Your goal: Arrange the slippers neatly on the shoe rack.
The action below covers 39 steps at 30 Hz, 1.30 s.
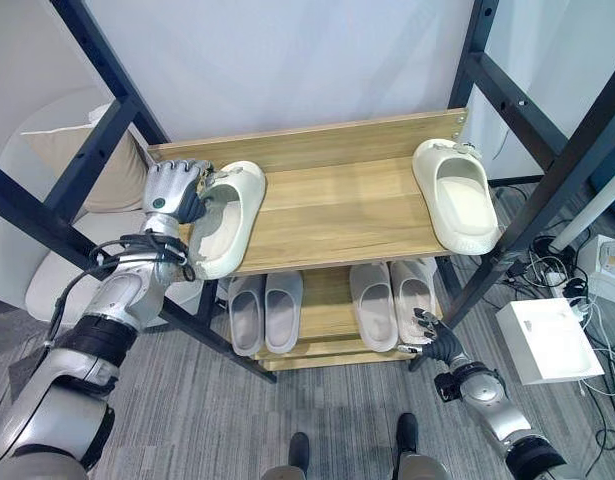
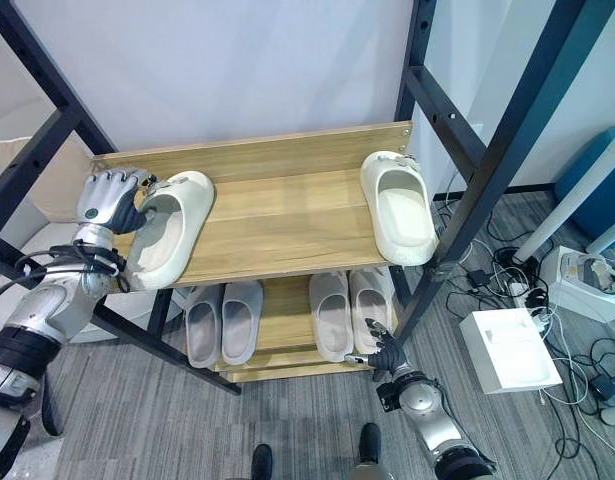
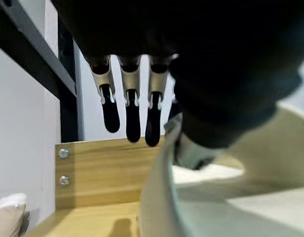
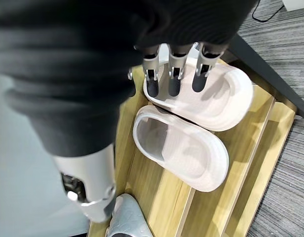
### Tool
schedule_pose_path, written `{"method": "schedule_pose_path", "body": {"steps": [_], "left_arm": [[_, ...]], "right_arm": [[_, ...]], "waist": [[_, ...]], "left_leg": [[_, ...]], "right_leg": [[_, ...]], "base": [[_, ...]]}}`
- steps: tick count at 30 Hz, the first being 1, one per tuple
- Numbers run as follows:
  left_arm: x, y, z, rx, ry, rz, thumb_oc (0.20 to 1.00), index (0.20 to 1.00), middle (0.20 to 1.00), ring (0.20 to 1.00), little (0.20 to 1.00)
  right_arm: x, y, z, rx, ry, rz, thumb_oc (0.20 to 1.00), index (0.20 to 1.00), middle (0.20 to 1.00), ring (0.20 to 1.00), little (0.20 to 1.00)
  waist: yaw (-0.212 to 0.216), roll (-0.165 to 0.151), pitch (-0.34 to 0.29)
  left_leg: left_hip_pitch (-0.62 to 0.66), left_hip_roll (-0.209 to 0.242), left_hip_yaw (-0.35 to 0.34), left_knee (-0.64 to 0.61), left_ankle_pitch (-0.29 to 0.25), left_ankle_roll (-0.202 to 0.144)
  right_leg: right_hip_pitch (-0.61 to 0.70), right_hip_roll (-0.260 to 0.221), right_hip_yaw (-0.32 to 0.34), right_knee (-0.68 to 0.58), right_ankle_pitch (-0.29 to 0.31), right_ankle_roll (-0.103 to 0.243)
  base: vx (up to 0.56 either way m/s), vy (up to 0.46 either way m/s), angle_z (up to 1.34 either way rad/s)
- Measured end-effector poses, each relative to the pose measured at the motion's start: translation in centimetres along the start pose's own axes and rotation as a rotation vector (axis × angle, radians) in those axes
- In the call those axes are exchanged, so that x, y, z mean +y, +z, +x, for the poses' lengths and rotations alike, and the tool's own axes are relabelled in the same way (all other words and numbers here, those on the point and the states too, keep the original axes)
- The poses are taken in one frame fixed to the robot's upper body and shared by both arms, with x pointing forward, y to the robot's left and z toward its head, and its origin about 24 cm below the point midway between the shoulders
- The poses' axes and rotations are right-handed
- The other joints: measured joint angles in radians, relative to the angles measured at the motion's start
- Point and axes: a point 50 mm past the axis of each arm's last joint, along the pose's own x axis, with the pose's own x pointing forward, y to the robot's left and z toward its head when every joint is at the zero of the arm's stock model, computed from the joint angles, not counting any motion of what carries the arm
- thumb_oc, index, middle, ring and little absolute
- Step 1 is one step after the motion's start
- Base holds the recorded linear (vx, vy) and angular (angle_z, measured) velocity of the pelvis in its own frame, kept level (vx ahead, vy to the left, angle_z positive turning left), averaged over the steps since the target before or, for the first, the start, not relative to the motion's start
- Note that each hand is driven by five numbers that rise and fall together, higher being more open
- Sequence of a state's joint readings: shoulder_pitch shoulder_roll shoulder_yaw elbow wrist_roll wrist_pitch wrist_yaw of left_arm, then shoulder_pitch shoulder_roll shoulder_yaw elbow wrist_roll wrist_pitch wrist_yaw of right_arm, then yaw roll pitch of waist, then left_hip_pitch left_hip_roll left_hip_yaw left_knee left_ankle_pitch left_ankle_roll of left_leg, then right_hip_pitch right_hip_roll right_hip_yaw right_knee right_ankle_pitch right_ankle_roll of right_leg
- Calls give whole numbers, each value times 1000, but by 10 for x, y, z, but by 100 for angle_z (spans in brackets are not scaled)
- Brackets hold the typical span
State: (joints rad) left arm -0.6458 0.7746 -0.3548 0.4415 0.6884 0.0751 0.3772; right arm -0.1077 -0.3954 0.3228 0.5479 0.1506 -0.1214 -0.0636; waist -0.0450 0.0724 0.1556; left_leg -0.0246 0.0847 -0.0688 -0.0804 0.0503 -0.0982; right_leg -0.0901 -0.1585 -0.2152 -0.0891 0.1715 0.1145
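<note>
The left hand [image 1: 177,190] has its fingers [image 3: 127,111] on the outer side of a cream slipper [image 1: 227,218] and its thumb inside the rim, seemingly pinching the wall, at the left end of the shoe rack's [image 1: 337,205] top shelf, heel overhanging the front edge. A matching second cream slipper [image 1: 459,195] lies at the right end. The right hand [image 1: 432,338], fingers loosely apart, hovers by the right of two grey pairs [image 1: 392,300] on the lower shelf; the left grey pair [image 1: 264,310] lies beside it.
</note>
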Motion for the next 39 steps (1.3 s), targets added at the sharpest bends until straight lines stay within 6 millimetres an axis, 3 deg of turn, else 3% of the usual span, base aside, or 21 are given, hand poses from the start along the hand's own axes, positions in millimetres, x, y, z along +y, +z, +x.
{"method": "schedule_pose_path", "body": {"steps": [9, 19, 30, 35, 39], "left_arm": [[11, 5, 18, -14, 9, 56, 200, 200, 200, 200, 200], [15, 11, 21, -26, 10, 48, 200, 200, 200, 200, 200], [7, 63, 31, -164, -21, -18, 200, 200, 200, 200, 200], [7, 107, 41, -247, -14, -97, 200, 200, 200, 200, 200], [7, 124, 46, -277, -19, -113, 200, 200, 200, 200, 200]], "right_arm": [[-3, -12, -9, 35, -23, 39, 1000, 1000, 1000, 1000, 1000], [-2, -20, -14, 60, -25, 47, 1000, 1000, 1000, 1000, 1000], [2, -16, -11, 49, -22, 52, 1000, 1000, 1000, 1000, 1000], [1, -14, -10, 43, -22, 49, 1000, 1000, 1000, 1000, 1000], [-2, -15, -10, 49, -26, 43, 1000, 1000, 1000, 1000, 1000]], "waist": [[5, -11, 10], [2, -34, 19], [-4, -32, 16], [-57, -25, 9], [-91, -4, -6]], "left_leg": [[-42, -3, 2, 0, 4, -2], [-42, -6, 23, -6, 9, 0], [-10, -7, 25, -4, 15, 10], [-10, -7, 54, -5, 4, 17], [-9, -5, 80, -6, -3, 13]], "right_leg": [[-45, -3, 20, 0, 3, -5], [-52, -7, 37, 0, 3, -5], [-20, -7, 45, 0, 6, -8], [-39, -5, 66, 0, 7, -8], [-56, 0, 93, 0, 12, -10]], "base": [[-3, 1, -1], [2, -5, -4], [-4, -24, 0], [7, -36, -16], [25, -33, -28]]}}
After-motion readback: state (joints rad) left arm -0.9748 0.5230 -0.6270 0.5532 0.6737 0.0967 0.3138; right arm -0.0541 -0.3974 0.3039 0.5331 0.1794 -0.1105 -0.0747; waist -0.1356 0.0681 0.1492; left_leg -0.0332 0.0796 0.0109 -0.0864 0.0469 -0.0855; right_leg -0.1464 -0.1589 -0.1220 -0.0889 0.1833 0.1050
